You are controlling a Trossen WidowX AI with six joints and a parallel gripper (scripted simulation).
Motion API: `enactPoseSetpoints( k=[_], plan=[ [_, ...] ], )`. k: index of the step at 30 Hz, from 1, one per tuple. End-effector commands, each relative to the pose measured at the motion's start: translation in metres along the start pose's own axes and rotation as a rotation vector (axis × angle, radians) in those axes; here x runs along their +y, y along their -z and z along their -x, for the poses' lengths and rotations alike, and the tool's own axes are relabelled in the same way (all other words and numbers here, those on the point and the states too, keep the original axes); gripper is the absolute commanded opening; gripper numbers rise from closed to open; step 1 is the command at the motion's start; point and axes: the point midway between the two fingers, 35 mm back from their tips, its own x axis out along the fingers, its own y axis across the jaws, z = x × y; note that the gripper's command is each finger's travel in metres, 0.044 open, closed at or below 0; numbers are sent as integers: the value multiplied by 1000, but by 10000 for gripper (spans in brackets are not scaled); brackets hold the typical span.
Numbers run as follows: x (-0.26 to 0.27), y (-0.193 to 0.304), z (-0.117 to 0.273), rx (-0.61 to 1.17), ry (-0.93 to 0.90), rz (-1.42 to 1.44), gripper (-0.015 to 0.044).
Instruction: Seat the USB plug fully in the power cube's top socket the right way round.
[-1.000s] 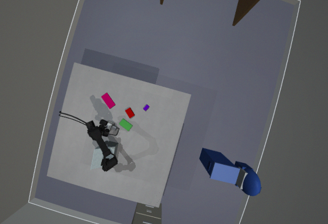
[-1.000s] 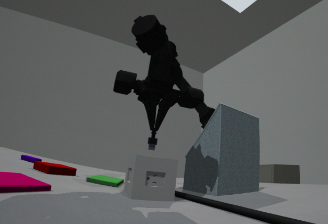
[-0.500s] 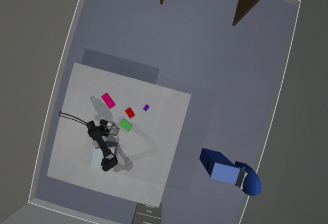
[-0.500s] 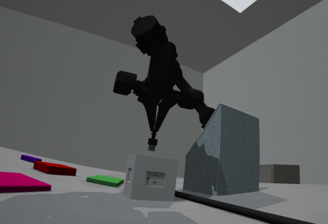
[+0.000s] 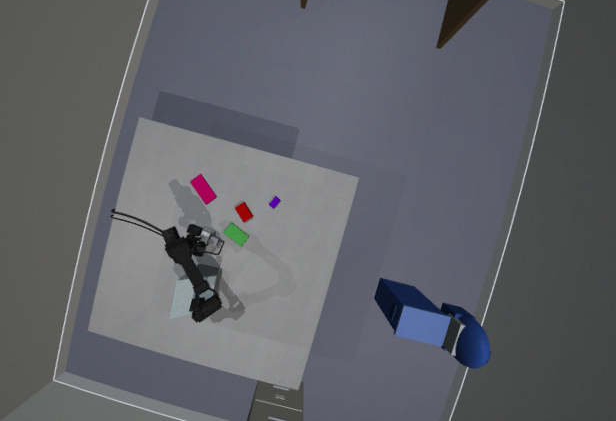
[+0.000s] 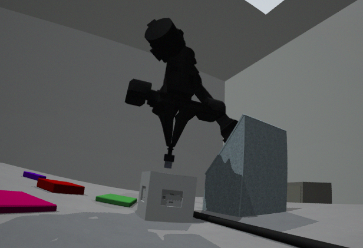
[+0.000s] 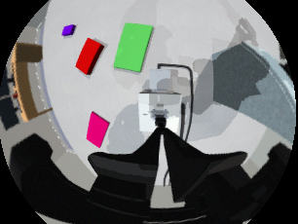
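The white power cube (image 6: 171,182) (image 7: 146,104) stands on the table, with socket openings in its visible side faces. My gripper (image 6: 170,147) (image 7: 161,130) is shut on the USB plug (image 6: 168,158) (image 7: 160,122), a small black body with a grey metal end pointing down. In the exterior view the plug's metal end hangs just above the cube's top, with a small gap, so it is out of the socket. The top socket is partly hidden under the plug in the wrist view. Which way round the plug faces I cannot tell.
A blue-grey slanted block (image 6: 262,167) (image 7: 263,83) stands beside the cube. A black cable (image 6: 236,224) (image 7: 191,97) runs by the cube. Flat green (image 5: 236,234), red (image 5: 244,212), magenta (image 5: 203,189) and purple (image 5: 274,202) blocks lie on the table (image 5: 280,319).
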Motion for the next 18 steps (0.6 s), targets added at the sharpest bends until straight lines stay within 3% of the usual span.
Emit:
enactPoseSetpoints(
  k=[1,18],
  plan=[
    [0,0,0,6,1,5,0],
    [0,1,-2,14,1,17,0]
  ],
)
